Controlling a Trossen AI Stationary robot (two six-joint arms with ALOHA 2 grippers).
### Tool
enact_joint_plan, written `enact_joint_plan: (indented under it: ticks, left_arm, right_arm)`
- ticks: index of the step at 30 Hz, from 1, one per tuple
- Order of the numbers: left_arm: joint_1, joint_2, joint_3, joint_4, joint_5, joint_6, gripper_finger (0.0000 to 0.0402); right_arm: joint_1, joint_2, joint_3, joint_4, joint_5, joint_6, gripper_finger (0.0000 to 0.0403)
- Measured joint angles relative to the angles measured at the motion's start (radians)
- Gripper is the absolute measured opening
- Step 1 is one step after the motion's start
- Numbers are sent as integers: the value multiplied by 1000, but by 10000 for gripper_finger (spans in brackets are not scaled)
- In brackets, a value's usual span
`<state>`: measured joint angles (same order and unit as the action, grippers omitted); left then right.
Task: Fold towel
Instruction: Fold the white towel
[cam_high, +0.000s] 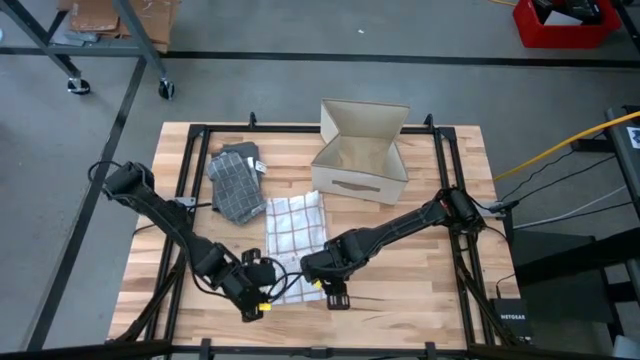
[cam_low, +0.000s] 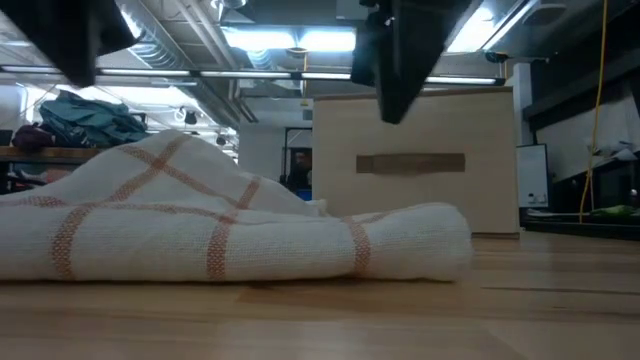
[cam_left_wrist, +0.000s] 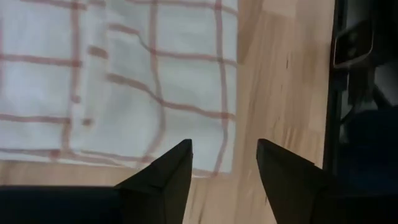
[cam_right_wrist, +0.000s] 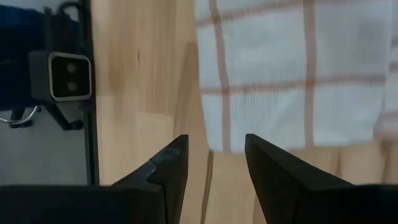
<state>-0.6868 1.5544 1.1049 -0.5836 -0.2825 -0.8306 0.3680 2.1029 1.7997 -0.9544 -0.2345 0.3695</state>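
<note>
A white towel with red checks (cam_high: 295, 235) lies on the wooden table, a little rumpled, with a raised fold in the low view (cam_low: 230, 235). My left gripper (cam_high: 262, 292) hangs open above the towel's near left corner (cam_left_wrist: 221, 168); its fingers stand over that corner (cam_left_wrist: 224, 155). My right gripper (cam_high: 335, 290) hangs open above the near right corner (cam_right_wrist: 214, 143), fingers on either side of it (cam_right_wrist: 216, 149). In the low view both grippers are well above the cloth, the right one (cam_low: 400, 60) over its right end.
An open cardboard box (cam_high: 362, 150) stands on the far side of the table, just beyond the towel. A folded grey checked cloth (cam_high: 235, 180) lies at the far left. A black frame rail (cam_high: 450, 200) runs around the table. Bare wood lies to the right of the towel.
</note>
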Motion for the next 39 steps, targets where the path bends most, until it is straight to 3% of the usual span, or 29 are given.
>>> enact_joint_plan:
  ticks: [7,15,26,39]
  left_arm:
    - [-53,90,0,96,0,5,196]
    - [-54,170,0,129,-19,57,209]
    - [-51,239,0,189,-20,155,210]
    - [-51,331,3,183,-36,155,210]
  right_arm:
    - [67,0,0,65,38,-148,161]
    - [157,40,0,80,244,-340,161]
    - [176,138,0,94,308,-347,161]
    - [175,216,5,94,348,-322,161]
